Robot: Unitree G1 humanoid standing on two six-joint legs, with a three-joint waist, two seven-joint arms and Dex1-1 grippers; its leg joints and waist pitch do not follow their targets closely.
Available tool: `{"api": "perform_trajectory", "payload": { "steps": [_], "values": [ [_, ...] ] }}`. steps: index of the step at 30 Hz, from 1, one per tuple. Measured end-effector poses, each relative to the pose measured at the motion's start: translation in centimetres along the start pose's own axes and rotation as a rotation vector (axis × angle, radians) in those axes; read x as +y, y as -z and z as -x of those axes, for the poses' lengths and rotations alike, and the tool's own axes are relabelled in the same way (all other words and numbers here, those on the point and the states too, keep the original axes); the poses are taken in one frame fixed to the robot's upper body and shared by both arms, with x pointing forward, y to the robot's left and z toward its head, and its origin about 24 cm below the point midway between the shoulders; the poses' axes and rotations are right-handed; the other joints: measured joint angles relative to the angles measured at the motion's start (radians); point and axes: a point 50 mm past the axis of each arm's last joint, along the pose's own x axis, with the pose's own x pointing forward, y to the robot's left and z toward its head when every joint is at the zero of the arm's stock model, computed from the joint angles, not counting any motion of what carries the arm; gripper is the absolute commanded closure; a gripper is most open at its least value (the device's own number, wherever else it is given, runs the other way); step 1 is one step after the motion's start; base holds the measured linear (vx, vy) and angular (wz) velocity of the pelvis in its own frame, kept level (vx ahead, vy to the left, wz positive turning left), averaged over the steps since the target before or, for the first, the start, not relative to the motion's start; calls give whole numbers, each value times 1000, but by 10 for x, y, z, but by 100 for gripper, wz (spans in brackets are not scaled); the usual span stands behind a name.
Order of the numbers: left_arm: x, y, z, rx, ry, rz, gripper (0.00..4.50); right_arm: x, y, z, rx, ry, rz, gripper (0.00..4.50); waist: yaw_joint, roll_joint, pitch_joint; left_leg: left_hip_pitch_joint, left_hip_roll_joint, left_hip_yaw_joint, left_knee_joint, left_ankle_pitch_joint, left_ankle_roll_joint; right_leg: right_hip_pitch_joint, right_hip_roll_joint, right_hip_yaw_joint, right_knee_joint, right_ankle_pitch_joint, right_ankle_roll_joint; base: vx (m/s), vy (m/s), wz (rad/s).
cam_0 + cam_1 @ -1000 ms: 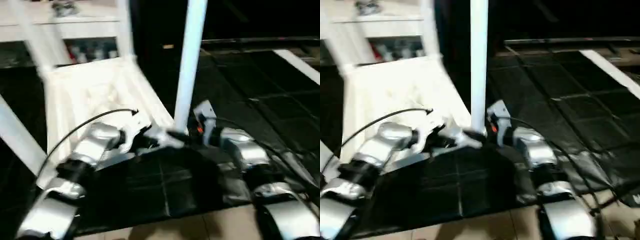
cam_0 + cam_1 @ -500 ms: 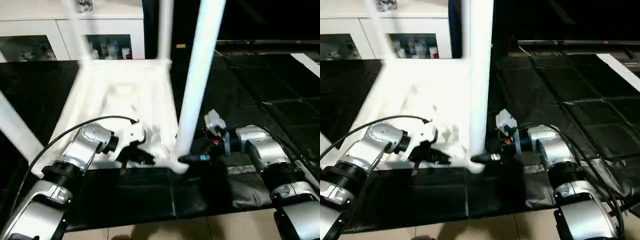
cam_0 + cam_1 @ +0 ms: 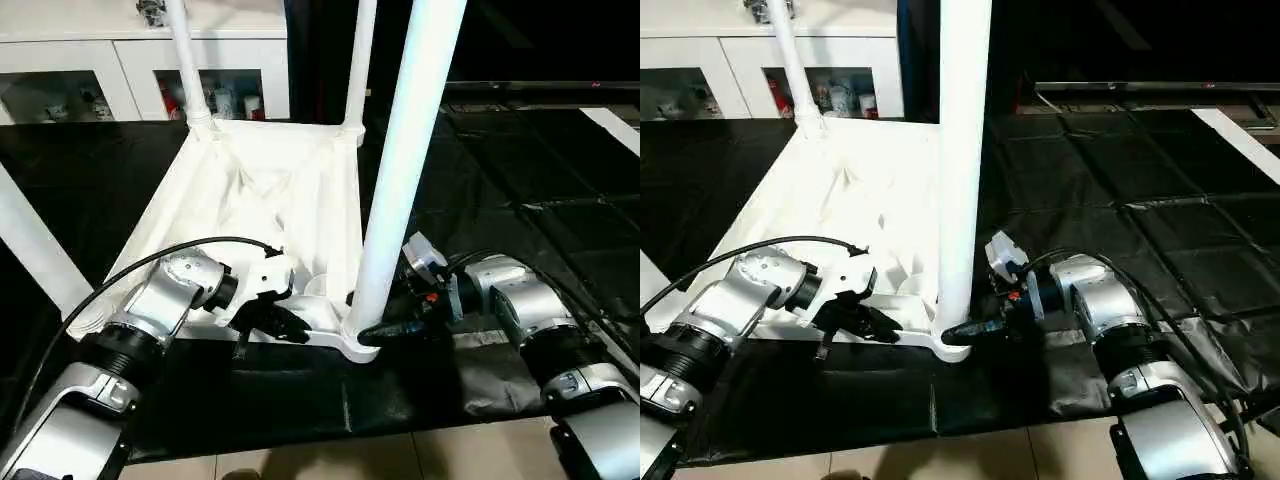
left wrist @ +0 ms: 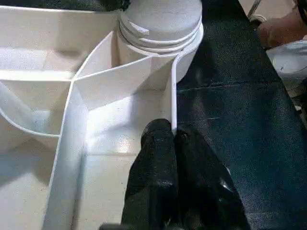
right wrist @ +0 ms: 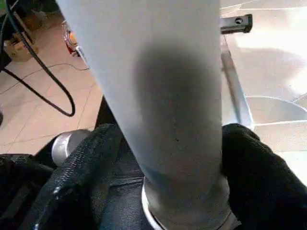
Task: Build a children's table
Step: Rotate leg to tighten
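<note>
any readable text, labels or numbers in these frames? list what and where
None readable.
Items behind the cabinet's glass doors: any labels too small to read.
Table top, legs, both grippers, black sheet on the work table: no visible print or marks.

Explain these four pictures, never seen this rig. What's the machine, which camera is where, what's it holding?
It is a humanoid robot with two silver arms. Two pictures come from its head, looking down; the other two from cameras on its wrists. An upturned white table top lies on a work table covered in black sheet, its legs pointing up, with a white cabinet behind. The left gripper is shut on the top's near edge wall. The right gripper has its fingers either side of the base of the near leg.
</note>
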Motion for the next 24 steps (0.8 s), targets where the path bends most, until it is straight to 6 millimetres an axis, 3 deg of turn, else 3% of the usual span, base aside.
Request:
{"api": "perform_trajectory", "payload": {
  "steps": [9,16,18,24],
  "values": [
    [-1,-1,-3,-3,13,-3,450,4,0,3,-7,-8,-12,215,13,0,0,1,0,0,1,0,0,1,0,0,1,0,0,0,0,0],
    [1,-2,-7,-18,-7,37,450,3,2,0,-32,29,-9,234,15,-1,0,4,0,1,3,0,0,3,0,2,3,0,0,0,0,0],
    [5,1,-6,-26,-73,85,450,-2,1,0,-47,120,-11,236,10,-1,0,7,0,2,3,0,0,6,0,3,5,0,1,0,0,0],
    [20,1,-14,-52,-295,220,450,-23,0,-7,-136,483,-95,249,-45,-3,0,13,-7,-4,2,0,-1,9,0,2,5,-4,7,-17,-4,-1]
  ]
}}
